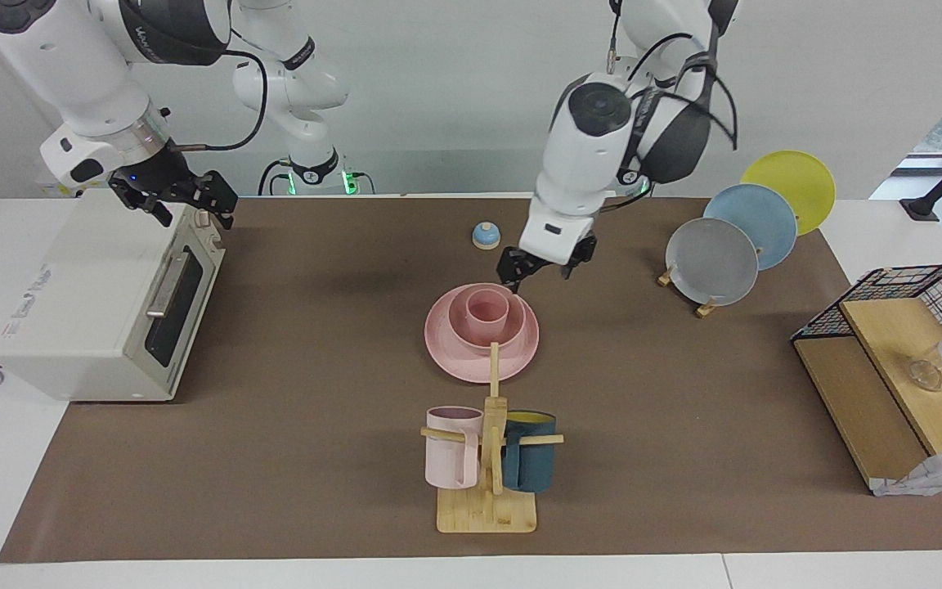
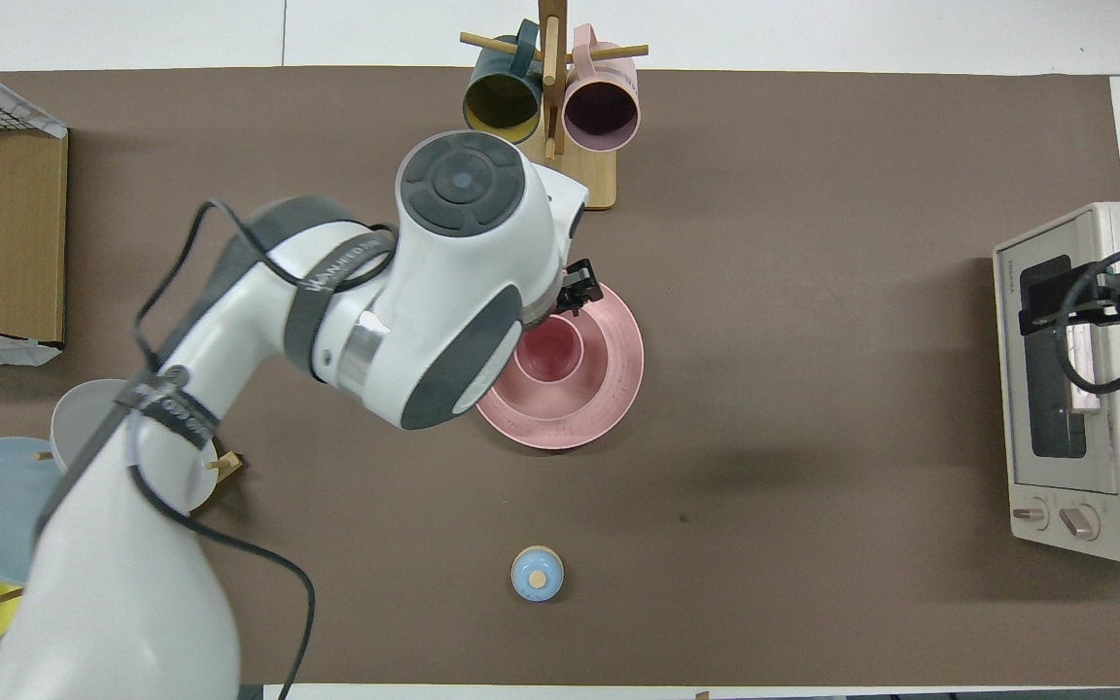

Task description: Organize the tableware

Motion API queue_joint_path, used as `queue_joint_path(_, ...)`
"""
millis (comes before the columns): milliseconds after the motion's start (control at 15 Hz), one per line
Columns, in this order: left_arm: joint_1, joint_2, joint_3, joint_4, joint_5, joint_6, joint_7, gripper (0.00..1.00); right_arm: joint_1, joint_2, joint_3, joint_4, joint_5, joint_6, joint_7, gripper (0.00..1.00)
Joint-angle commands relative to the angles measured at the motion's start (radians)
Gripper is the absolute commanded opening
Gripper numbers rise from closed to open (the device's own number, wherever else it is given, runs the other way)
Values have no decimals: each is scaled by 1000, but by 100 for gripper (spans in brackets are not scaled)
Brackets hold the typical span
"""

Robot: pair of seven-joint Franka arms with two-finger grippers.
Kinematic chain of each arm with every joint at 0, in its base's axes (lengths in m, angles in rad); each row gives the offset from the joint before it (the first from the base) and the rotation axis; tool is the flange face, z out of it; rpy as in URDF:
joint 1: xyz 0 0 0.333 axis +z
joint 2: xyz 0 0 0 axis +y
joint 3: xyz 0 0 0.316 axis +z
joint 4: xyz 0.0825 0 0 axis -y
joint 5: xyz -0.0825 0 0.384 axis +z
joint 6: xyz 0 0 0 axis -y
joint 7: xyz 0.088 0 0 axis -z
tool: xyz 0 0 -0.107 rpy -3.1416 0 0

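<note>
Now our left gripper (image 1: pixel 543 272) rises open and empty, well above the stack, the cup (image 1: pixel 488 307) nested in the bowl (image 1: pixel 515 321) on the plate (image 1: pixel 448 348) at mid-table, while our right gripper (image 1: pixel 181 199) waits, apparently open, over the oven (image 1: pixel 70 303).

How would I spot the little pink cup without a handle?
Find the wide pink plate in the middle of the brown mat, nearer the robots than the wooden mug rack. A pink bowl sits on it, and the cup stands inside that bowl. Unlike the rack's mugs, it has no handle.
</note>
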Motion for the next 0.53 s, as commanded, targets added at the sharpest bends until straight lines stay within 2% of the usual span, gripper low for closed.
queue_joint_path(0,152,-98,-7,-34,10,-103,193,100,-31,-2,27,-7,4,10,-31,100)
queue_joint_path(200,298,-168,-6,-60,10,-168,417,100,-25,0,15,-7,6,10,-35,100)
queue_joint_path(467,372,-287,-4,-198,10,-159,546,100,-15,-2,4,-9,4,10,-47,100)
